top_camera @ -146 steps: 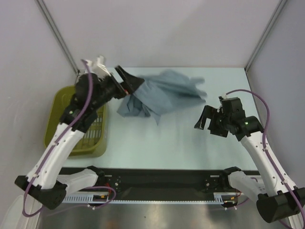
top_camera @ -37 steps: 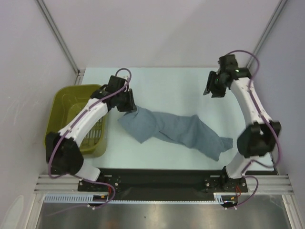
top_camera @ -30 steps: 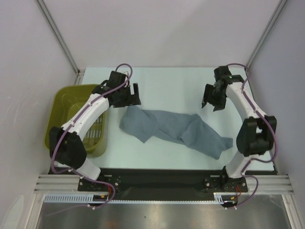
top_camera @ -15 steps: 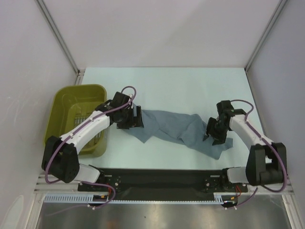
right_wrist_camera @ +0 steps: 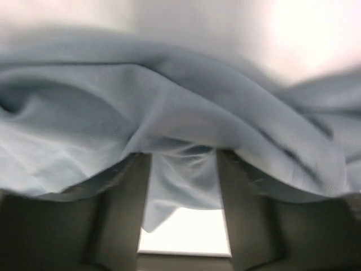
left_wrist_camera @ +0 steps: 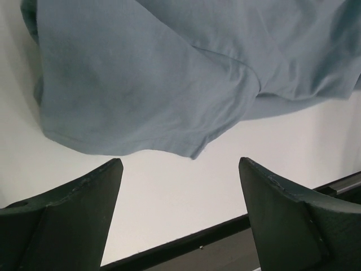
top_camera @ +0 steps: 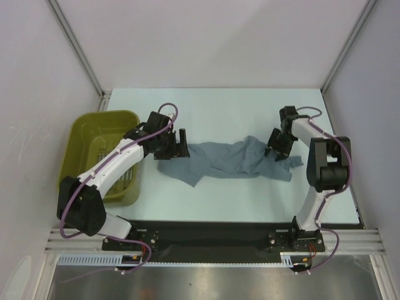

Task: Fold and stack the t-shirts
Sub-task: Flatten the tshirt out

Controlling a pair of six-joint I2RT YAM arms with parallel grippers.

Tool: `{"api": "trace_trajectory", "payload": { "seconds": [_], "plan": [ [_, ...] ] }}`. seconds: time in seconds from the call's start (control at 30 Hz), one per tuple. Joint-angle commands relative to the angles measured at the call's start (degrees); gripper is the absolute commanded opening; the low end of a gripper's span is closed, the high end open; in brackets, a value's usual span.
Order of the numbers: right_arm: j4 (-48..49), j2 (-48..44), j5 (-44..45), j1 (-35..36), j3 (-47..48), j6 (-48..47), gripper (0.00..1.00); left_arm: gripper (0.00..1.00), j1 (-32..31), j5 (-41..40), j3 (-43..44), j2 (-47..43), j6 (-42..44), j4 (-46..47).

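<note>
One slate blue-grey t-shirt [top_camera: 231,161] lies crumpled in a long band across the middle of the table. My left gripper [top_camera: 181,144] stands wide open just off its left end. In the left wrist view the t-shirt [left_wrist_camera: 141,73] spreads beyond the left gripper [left_wrist_camera: 177,164], with only bare table between the fingers. My right gripper [top_camera: 278,149] sits on the shirt's right end. In the right wrist view the t-shirt [right_wrist_camera: 169,113] lies beneath the right gripper [right_wrist_camera: 183,155], the tips in view. A flap shows in the gap between the two fingers [right_wrist_camera: 121,214].
An olive basket [top_camera: 94,122] stands at the table's left edge, beside my left arm. The black front rail [left_wrist_camera: 225,228] runs close below the left gripper. Frame posts and walls close in the back corners.
My right gripper came down onto the shirt's right end, then moved back with it, bunching the cloth. Its jaws have narrowed. My left gripper dropped to the shirt's left end.
</note>
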Motion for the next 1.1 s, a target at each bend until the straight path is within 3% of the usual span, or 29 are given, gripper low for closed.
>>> {"api": "trace_trajectory", "payload": {
  "seconds": [0.0, 0.13, 0.23, 0.3, 0.4, 0.43, 0.53, 0.57, 0.6, 0.7, 0.87, 1.07],
  "plan": [
    [-1.59, 4.65, 3.78, -0.66, 12.05, -2.16, 0.58, 0.9, 1.87, -0.47, 2.42, 0.38, 1.58, -0.48],
    [-4.15, -4.18, 4.14, -0.66, 7.44, -2.34, 0.77, 0.9, 3.37, -0.13, 1.63, 0.47, 1.24, 0.31],
    [-3.45, -10.53, 3.7, -1.01, 1.3, -1.98, 0.83, 0.89, 4.95, 1.72, -0.91, 0.03, 0.53, 2.06],
    [-3.36, -14.93, 2.74, -1.8, -1.35, -1.81, 0.83, 0.83, 6.09, 3.12, -2.84, 0.11, 0.36, 2.77],
    [-1.26, -18.88, 1.33, -6.27, -7.42, -2.33, 0.73, 0.76, 6.88, 3.74, -4.52, 0.12, 0.79, 3.12],
    [-0.12, -19.42, 0.81, -7.33, -8.65, -2.25, 0.64, 0.74, 6.89, 3.66, -4.87, 0.03, 0.88, 3.21],
    [2.26, -20.3, -0.25, -10.41, -12.79, -2.34, 0.57, 0.75, 6.97, 2.26, -5.93, -0.06, 0.88, 2.69],
    [2.87, -20.22, -0.25, -10.76, -13.4, -2.34, 0.56, 0.83, 6.97, 1.29, -6.02, -0.15, 0.88, 2.51],
    [4.36, -19.78, -0.52, -10.94, -14.28, -2.25, 0.55, 0.92, 6.97, 0.15, -6.11, -0.06, 1.23, 2.33],
    [6.04, -18.29, -0.87, -11.03, -14.99, -1.99, 0.54, 0.96, 6.98, -4.77, -4.8, 1.6, 3.33, 0.93],
    [6.75, -14.86, 0.79, -11.12, -14.9, -2.69, 0.57, 0.86, 7.06, -5.84, -4.08, 5.3, 5.45, 1.71],
    [7.8, -12.58, 1.94, -11.82, -14.38, -3.39, 0.62, 0.82, 7.76, -4.08, -6.46, 7.41, 6.24, 5.23]
  ]
}}
